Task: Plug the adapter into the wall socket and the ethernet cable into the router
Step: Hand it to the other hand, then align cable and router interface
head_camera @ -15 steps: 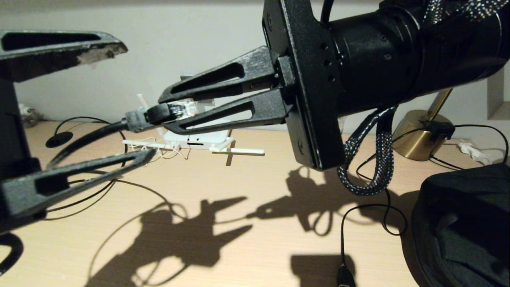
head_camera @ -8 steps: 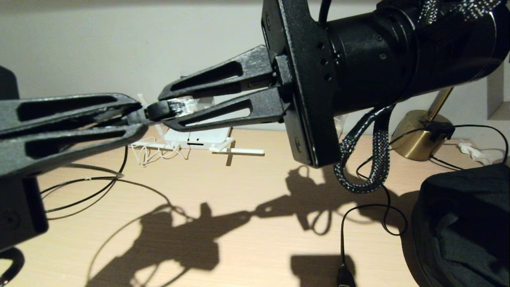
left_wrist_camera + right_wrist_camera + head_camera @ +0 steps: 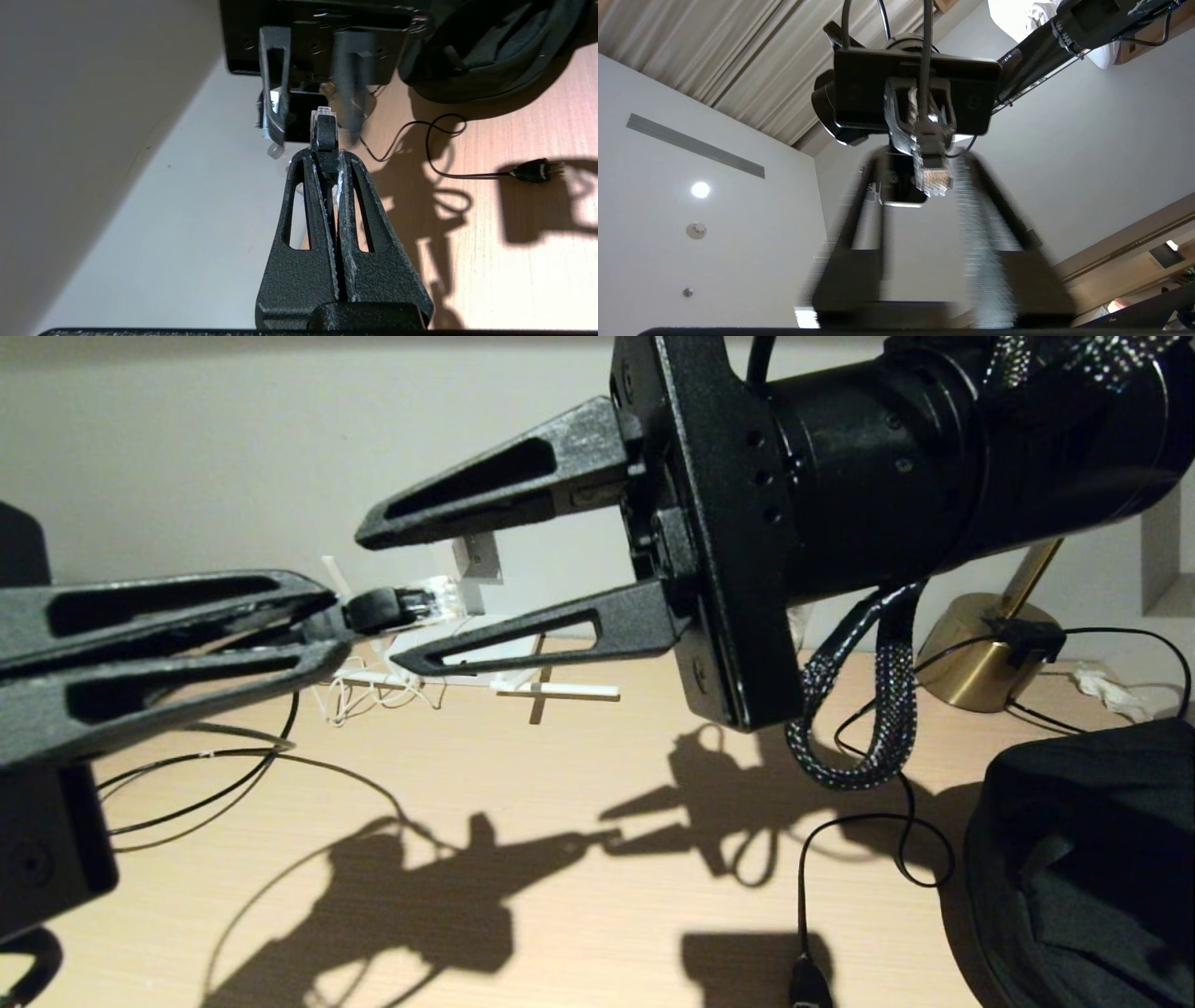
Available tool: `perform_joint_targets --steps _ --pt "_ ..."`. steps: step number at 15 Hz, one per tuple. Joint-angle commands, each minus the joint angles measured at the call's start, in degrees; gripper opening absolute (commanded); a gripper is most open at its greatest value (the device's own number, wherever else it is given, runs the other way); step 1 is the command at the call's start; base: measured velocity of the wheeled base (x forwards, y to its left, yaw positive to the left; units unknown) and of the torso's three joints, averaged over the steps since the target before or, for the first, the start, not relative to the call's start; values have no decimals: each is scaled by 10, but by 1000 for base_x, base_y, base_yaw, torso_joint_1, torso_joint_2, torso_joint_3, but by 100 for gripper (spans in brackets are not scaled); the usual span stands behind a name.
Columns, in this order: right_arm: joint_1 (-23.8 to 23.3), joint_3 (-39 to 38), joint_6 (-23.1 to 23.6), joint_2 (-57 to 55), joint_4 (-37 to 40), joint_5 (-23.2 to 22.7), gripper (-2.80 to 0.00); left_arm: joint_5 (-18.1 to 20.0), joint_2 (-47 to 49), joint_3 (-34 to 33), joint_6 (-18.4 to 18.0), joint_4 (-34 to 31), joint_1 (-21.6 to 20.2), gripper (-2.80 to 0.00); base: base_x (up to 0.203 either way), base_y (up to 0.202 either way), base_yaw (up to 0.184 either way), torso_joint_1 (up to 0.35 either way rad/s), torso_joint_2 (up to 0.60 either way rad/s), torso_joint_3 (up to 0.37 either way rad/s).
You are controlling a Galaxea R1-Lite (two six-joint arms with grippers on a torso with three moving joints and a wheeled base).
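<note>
While our left pincer [image 3: 322, 616] pinches the ethernet cable [image 3: 397, 607] just behind its clear clip connector, our right pincer [image 3: 378, 597] stands spread, one finger above the connector and one below, touching neither. The left wrist view shows our left fingers pressed together on the black boot, with the clear tip poking out toward the other pincer.

We judge that the ethernet step is in hand: the connector hangs in the air above the bench [image 3: 579, 859], between us and the router [image 3: 485, 658], which lies flat at the far side against the wall, mostly hidden behind the lower right finger. Its white stick antennas [image 3: 560, 690] sprawl over the wood, with a tangle of thin white cord [image 3: 359, 695] at their left. The rest of the black cable loops across the bench at the left.

We cannot make out the adapter or the wall socket with any certainty; a small grey plate shows on the far wall above the router, but we cannot tell what it is.

The next move, as we judge it, calls for carrying the connector down and far toward the router's front edge, clip turned to match the port slot, and the right pincer clear of its path. A loose black plug [image 3: 808, 980] lies near us, apart from all this.
</note>
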State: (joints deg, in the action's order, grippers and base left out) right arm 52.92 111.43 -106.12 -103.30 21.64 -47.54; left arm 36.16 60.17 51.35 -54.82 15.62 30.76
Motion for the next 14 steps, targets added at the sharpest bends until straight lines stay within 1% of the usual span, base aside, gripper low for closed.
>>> perform_joint_targets --steps 1,4,5,6,7,9,10,11,12,13,14 --pt "-1 0 -6 -1 1 -2 0 2 -1 0 -3 1 0 -280 0 0 0 0 0 0" --pt "-2 0 -6 2 1 -2 0 1 -4 -8 -2 1 0 -280 0 0 0 0 0 0" --pt "-7 0 -4 5 1 -1 0 -1 -7 -9 6 1 -2 -280 0 0 0 0 0 0" --pt "-20 0 -3 13 1 -1 0 -15 -8 -9 27 2 -10 -280 0 0 0 0 0 0" --pt "-35 0 -1 22 1 -1 0 -39 -9 -7 68 2 -17 -280 0 0 0 0 0 0" --pt "-75 0 5 41 1 0 0 -111 -14 -3 195 8 -21 -280 0 0 0 0 0 0" --pt "-94 -2 28 50 1 1 0 -139 -16 -2 262 14 -21 -280 0 0 0 0 0 0" --pt "-114 -9 72 62 1 3 0 -164 -19 1 326 18 -22 -280 0 0 0 0 0 0" --pt "-128 -15 117 70 2 9 0 -188 -22 7 381 18 -22 -280 0 0 0 0 0 0" --pt "-135 -19 159 77 2 26 0 -205 -24 13 418 17 -22 -280 0 0 0 0 0 0" --pt "-137 -25 227 82 2 67 0 -216 -26 16 456 15 -22 -280 0 0 0 0 0 0"
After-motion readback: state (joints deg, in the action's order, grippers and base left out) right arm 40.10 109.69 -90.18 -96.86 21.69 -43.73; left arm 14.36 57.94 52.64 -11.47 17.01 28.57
